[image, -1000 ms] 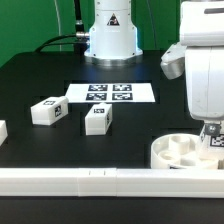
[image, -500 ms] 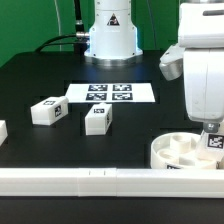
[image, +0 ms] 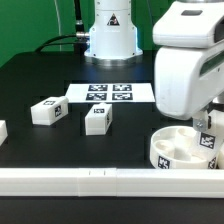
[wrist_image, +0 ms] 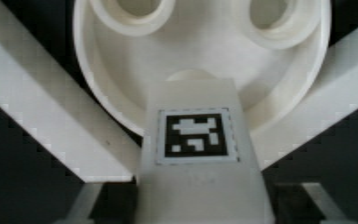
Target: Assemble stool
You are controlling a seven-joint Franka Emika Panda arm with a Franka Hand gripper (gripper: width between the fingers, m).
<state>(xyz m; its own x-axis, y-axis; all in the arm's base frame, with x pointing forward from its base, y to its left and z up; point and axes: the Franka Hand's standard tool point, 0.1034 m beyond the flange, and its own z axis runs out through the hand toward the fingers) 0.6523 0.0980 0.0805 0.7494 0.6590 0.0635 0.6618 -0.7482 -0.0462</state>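
The round white stool seat (image: 178, 150) lies at the exterior view's lower right with its sockets facing up. It also shows in the wrist view (wrist_image: 140, 70) with two round sockets. My gripper (image: 207, 128) is shut on a white tagged stool leg (image: 208, 141) and holds it tilted at the seat's right part. In the wrist view the leg (wrist_image: 197, 135) is between my fingers (wrist_image: 87, 205), and my gripper (wrist_image: 197, 200) grips its sides. Whether the leg sits in a socket is hidden.
Two loose tagged legs (image: 46, 110) (image: 98, 118) lie left of centre, and part of a third (image: 2, 130) shows at the left edge. The marker board (image: 110, 93) lies behind them. A long white rail (image: 80, 181) runs along the front. The robot base (image: 110, 30) stands at the back.
The arm's wrist body has swung toward the exterior view's left and now covers more of the view. The held leg has shifted slightly left over the seat.
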